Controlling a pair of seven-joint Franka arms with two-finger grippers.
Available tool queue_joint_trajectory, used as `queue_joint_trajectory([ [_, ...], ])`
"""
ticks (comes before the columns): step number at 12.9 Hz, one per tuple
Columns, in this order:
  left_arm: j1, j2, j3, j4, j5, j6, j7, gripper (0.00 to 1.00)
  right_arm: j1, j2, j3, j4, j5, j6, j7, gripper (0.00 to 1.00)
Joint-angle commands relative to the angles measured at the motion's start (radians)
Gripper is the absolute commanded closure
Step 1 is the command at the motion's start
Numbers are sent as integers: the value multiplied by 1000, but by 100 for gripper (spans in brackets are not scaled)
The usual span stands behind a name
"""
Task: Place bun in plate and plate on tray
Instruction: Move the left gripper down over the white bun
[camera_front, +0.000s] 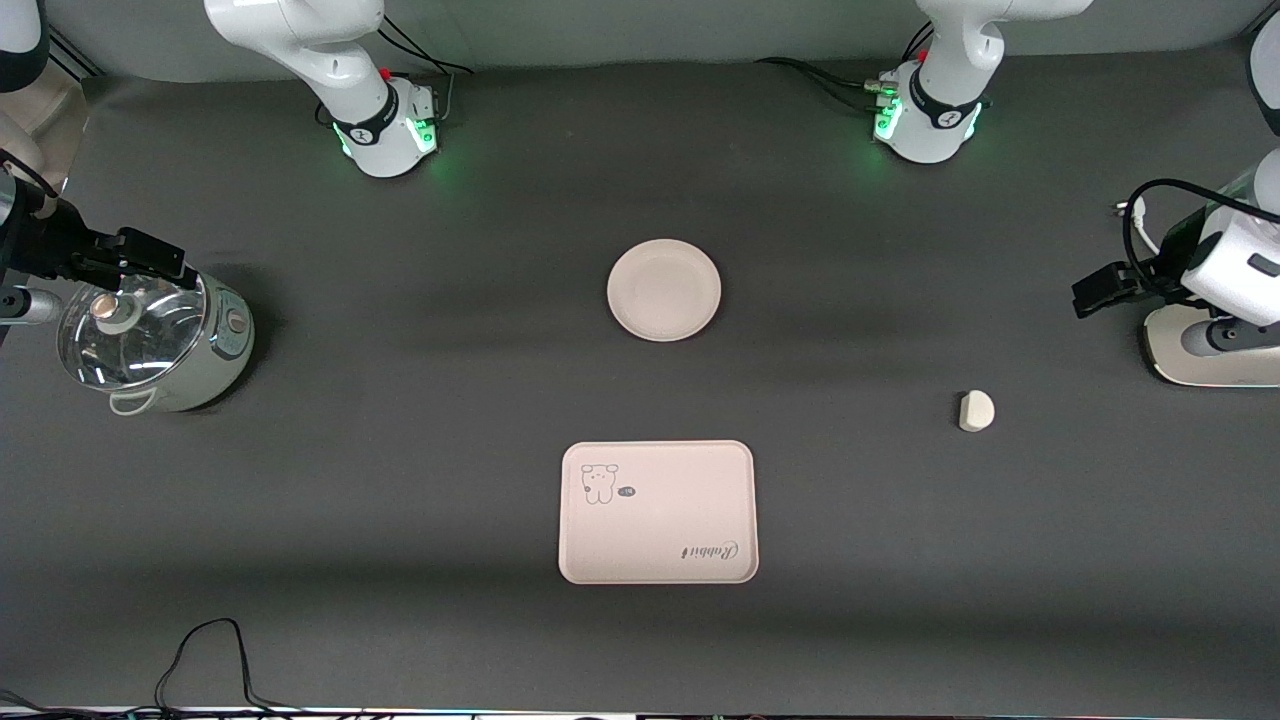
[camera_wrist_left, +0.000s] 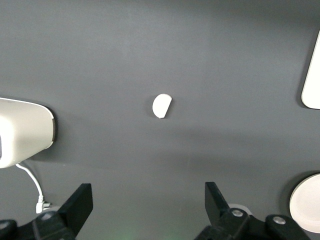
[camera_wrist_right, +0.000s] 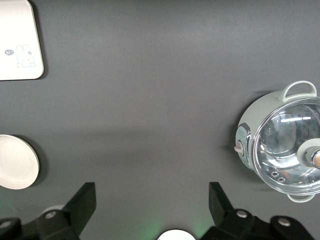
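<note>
The white bun lies on the dark table toward the left arm's end; it also shows in the left wrist view. The round cream plate sits empty mid-table. The rectangular rabbit tray lies nearer to the front camera than the plate and is empty. My left gripper is open and empty, up over the table at the left arm's end. My right gripper is open and empty, over the pot at the right arm's end.
A pale green pot with a glass lid stands at the right arm's end, also in the right wrist view. A white device with a cable sits at the left arm's end. Black cables lie at the table's front edge.
</note>
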Motion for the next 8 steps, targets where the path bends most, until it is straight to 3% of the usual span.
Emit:
queue_joint_trajectory([
  [1,-28,-7,26,15,-2,-25,24,0,7,-9,-2,-11,-11,9,-14,0],
  [5,-8,10,28,14,-13,-26,69,0,7,-9,-2,-11,-11,9,-12,0],
  [8,17,77,29,-9,-15,-2,126,0,6,-7,-2,-11,-11,9,-12,0],
])
